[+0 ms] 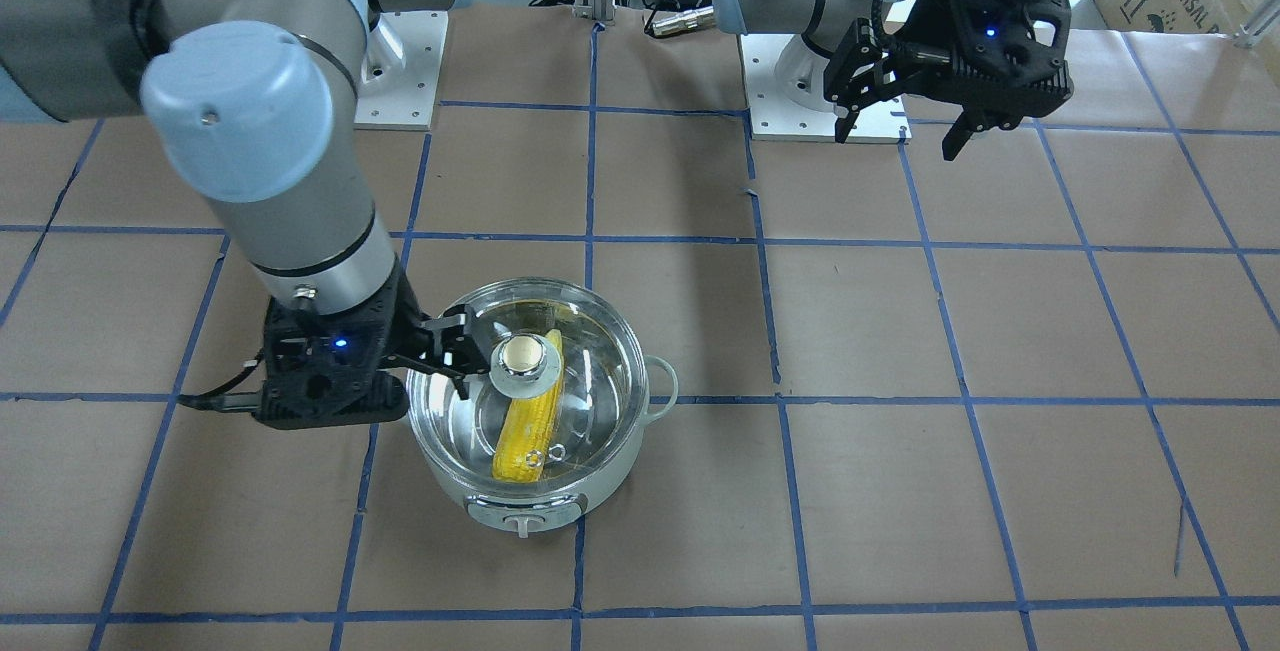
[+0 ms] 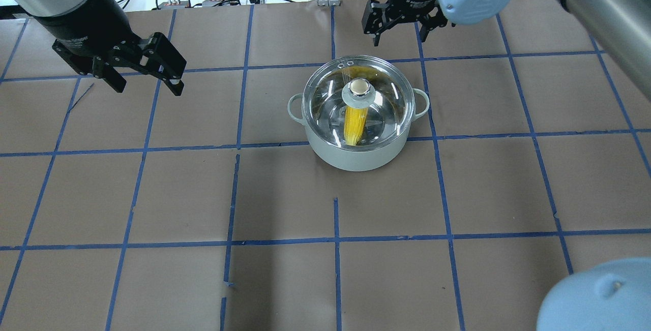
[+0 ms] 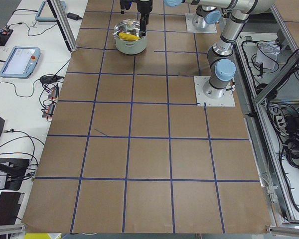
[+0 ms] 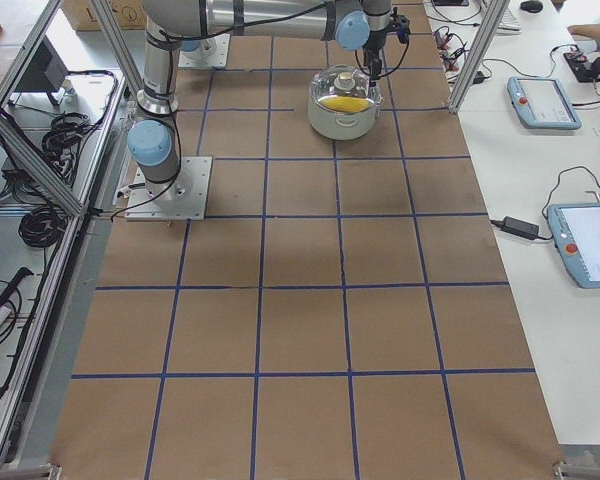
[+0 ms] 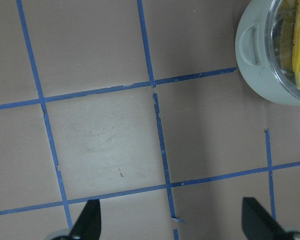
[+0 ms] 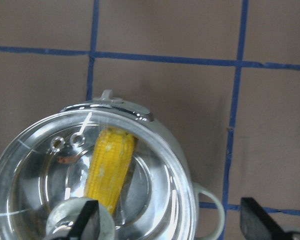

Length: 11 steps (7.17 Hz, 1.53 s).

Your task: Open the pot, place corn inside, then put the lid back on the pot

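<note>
Yellow under the glass, Mia: is that the corn (image 1: 525, 431)?

Yes, Tom. It lies inside the pot (image 1: 525, 496), slantwise across the steel bottom. Its blunt end is toward the pot's dial (image 1: 525, 523) and its tip points to the opposite wall.

And the lid (image 1: 600, 351)?

It sits on the pot's rim and closes it, with the knob (image 1: 523, 356) upright at the centre. Its two vent holes (image 1: 545, 453) are on the dial side.

Where is the right gripper (image 1: 462, 356) relative to the pot?

It hangs over the pot, close to the knob. Its jaws are spread wide with nothing between them. In its wrist view one finger (image 6: 87, 220) overlaps the knob, and I cannot tell whether they touch.

What about the left gripper (image 2: 148, 87)?

It is well apart from the pot, off on the robot's left, above the brown table (image 2: 152, 193) with its blue tape lines (image 2: 356, 238). Its jaws are wide too and hold nothing. Its wrist view catches only the edge of the pot and one loop handle (image 5: 252, 46).

And the pot itself?

It stands upright on the table, touching neither arm's body.
</note>
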Motion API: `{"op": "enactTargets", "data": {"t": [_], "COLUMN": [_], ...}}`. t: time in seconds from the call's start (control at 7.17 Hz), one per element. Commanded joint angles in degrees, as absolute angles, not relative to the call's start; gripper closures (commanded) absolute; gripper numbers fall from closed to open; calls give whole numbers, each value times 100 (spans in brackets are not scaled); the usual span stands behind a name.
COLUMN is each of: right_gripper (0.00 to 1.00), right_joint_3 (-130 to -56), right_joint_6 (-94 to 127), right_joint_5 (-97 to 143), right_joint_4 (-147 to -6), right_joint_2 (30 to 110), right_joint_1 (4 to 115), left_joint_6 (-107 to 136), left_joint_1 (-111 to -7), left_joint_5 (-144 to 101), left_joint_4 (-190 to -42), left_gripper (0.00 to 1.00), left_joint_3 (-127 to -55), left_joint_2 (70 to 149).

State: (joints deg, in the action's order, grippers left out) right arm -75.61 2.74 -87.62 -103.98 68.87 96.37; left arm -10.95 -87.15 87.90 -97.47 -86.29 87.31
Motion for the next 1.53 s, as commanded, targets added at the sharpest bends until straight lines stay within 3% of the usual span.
{"op": "enactTargets", "data": {"t": [0.0, 0.42, 0.84, 1.39], "right_gripper": [0, 0, 1, 0], "right_joint_3": [-7453, -7672, -9056, -8877], "right_joint_6": [158, -597, -633, -615], "right_joint_5": [-8833, -8737, -8780, -8736], "right_joint_4": [-10058, -8487, -9191, -9809], "right_joint_2": [7231, 8381, 9655, 9176], "right_joint_1": [9335, 8624, 8648, 8657], "left_joint_6": [-1133, -1116, -1134, -1134], "left_joint_1": [-8719, -8719, -8719, -8719], "left_joint_5": [8789, 8789, 8789, 8789], "left_joint_4": [-9704, -9492, -9483, -9466], "left_gripper": [0, 0, 0, 0], "left_joint_3": [-8814, -8912, -8903, -8903], "left_joint_2": [8701, 8684, 8684, 8684]}}
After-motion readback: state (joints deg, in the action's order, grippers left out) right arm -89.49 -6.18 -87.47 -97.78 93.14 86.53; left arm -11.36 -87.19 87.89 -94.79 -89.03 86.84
